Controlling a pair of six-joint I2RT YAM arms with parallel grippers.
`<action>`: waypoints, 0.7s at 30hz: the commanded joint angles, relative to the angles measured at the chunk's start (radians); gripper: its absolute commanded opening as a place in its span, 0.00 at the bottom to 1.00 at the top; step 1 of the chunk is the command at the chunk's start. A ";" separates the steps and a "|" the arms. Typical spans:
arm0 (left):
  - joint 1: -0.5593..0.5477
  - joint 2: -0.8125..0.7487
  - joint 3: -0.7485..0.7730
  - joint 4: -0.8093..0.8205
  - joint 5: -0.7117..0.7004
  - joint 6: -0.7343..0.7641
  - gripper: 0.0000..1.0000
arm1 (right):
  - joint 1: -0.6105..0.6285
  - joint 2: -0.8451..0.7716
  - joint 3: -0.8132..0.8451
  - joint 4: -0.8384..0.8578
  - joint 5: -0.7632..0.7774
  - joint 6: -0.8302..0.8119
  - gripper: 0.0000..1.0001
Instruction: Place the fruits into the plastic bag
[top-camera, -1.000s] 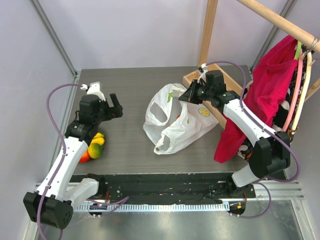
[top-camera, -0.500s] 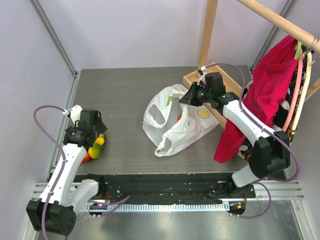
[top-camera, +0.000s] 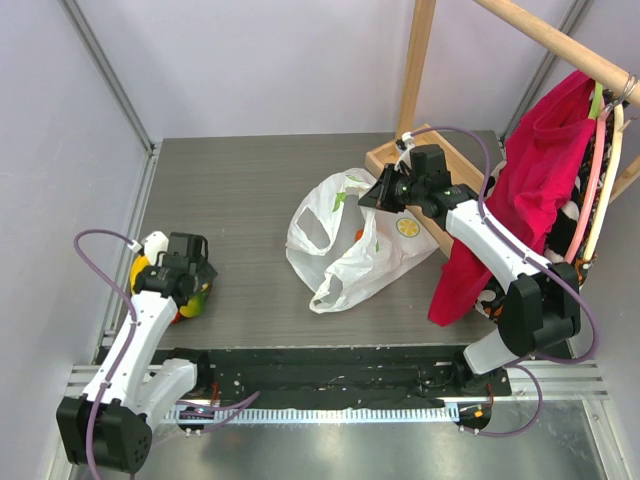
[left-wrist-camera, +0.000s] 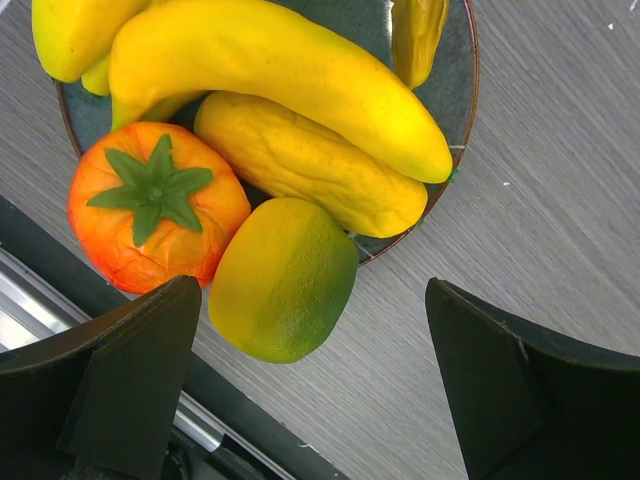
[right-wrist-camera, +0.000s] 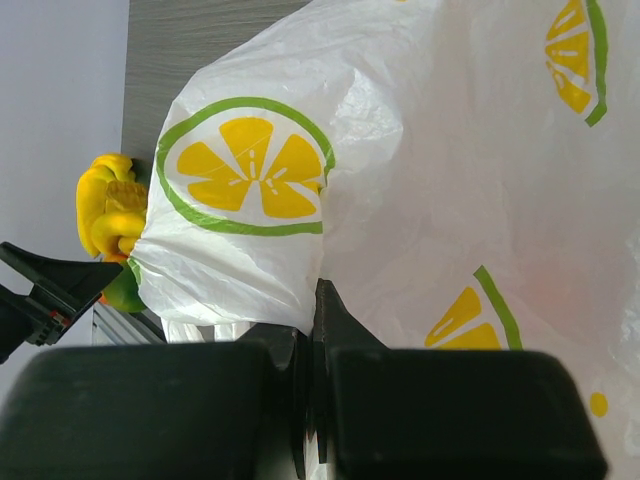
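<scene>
On the grey tabletop, the lemon-print plastic bag lies mid-table, its upper edge pinched in the closed right end effector. Near the left edge, the left end effector, spread wide and empty, hovers over the plate of fruits.

Counter is sitting wide open between the fruits and the plastic bag; red cloth is crowding the right.

A dark grey wood-grain table carries a round blue-grey glazed plate near its left edge. At the right, a crimson cloth hangs from a slanted pale wooden rail.
</scene>
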 joint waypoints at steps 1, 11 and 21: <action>0.006 -0.042 -0.011 -0.015 -0.004 -0.077 1.00 | -0.002 -0.044 0.012 0.026 0.010 -0.011 0.01; 0.006 -0.045 -0.026 -0.065 -0.040 -0.158 1.00 | -0.003 -0.047 0.009 0.024 0.015 -0.014 0.01; 0.006 -0.057 -0.061 -0.068 -0.030 -0.200 1.00 | -0.003 -0.048 0.006 0.024 0.018 -0.014 0.01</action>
